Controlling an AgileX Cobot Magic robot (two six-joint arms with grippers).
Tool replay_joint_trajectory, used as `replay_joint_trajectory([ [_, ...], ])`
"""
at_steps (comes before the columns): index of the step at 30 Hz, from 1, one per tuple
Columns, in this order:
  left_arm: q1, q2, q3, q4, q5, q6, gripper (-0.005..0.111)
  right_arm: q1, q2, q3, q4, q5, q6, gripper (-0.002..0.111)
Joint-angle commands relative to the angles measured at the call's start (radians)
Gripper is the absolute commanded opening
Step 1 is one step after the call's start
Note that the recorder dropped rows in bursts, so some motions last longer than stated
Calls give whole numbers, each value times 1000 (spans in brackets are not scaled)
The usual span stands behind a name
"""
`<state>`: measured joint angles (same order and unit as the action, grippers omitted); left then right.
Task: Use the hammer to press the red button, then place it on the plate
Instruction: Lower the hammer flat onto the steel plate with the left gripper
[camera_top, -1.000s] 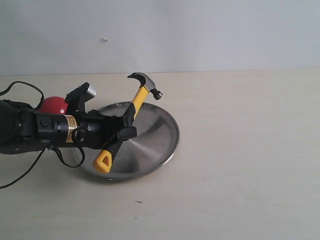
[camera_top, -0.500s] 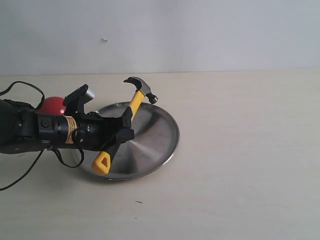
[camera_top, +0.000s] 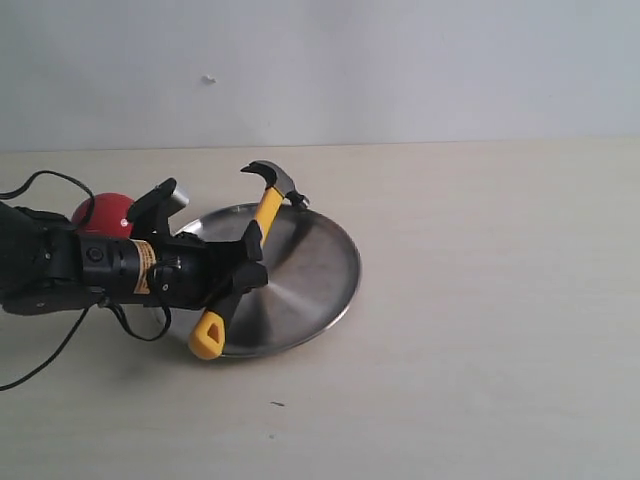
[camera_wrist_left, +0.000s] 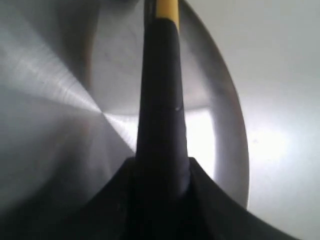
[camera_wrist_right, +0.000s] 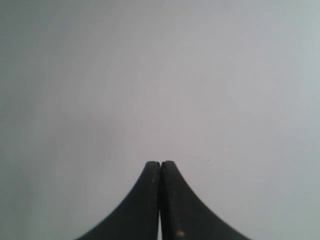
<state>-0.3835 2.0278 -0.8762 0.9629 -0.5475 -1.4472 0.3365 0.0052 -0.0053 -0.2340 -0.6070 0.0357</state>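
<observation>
The pale tabletop (camera_top: 480, 330) is carrying the shiny silver plate (camera_top: 350, 262), the red button (camera_top: 100, 212) sitting near it, and a black cable (camera_top: 40, 173) trailing at the left.

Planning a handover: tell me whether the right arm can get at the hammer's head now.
Probably yes: the hammer head sticks out over the plate rim, the left jaws hold only the handle, and nothing stands to its right; that arm's position is unseen.
</observation>
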Motion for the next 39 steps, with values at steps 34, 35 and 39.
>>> replay_joint_trajectory([
  [34, -5, -12, -22, -12, -8, 64, 50, 1, -5, 5, -8, 6, 3, 0],
  [35, -5, -18, -22, -7, -8, 64, 54, 1, -5, 5, -8, 6, 3, 0],
  [39, -5, -36, -22, 17, 16, 64, 68, 1, -5, 5, -8, 6, 1, 0],
])
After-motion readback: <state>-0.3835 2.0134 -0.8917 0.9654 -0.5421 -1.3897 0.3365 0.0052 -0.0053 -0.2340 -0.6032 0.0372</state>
